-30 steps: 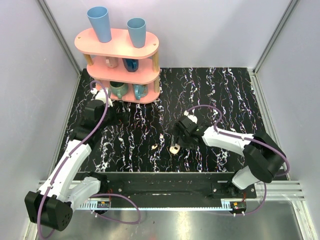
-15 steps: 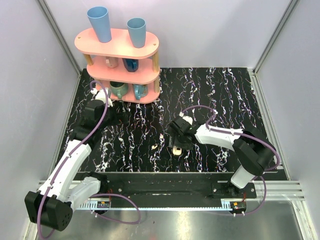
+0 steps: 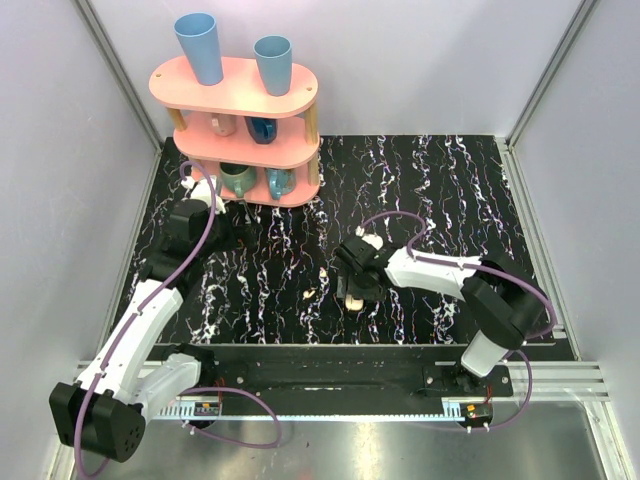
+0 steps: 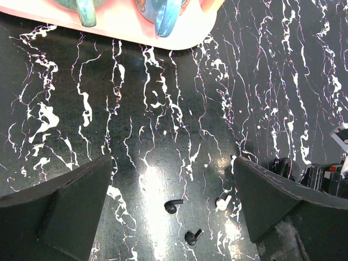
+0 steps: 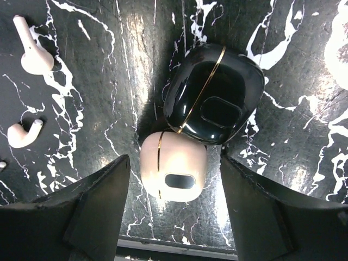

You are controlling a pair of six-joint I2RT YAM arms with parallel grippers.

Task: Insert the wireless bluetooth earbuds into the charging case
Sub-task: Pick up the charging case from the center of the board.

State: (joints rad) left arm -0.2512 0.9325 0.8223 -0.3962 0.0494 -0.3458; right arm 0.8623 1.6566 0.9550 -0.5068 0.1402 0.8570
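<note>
The cream-white charging case [image 5: 174, 173] lies shut on the black marbled table, touching a black case [image 5: 215, 100] behind it. My right gripper [image 5: 174, 209] is open, one finger on each side of the cream case without touching it. Two cream earbuds [image 5: 32, 51] [image 5: 23, 135] lie to its left. In the top view the right gripper [image 3: 352, 285] hovers over the case [image 3: 352, 302], with the earbuds [image 3: 310, 294] [image 3: 325, 272] just left of it. My left gripper [image 4: 168, 217] is open and empty near the shelf; one cream earbud [image 4: 223, 203] shows in its view.
A pink three-tier shelf [image 3: 235, 110] with cups and mugs stands at the back left, close to the left gripper [image 3: 222, 238]. Two small black earbuds [image 4: 173, 205] [image 4: 193, 236] lie on the table left of the cream ones.
My right gripper has moved left and a little nearer, from beside the cream case to over it. The case has shifted slightly right and nearer and turned straighter; the left arm and the earbuds have not moved.
</note>
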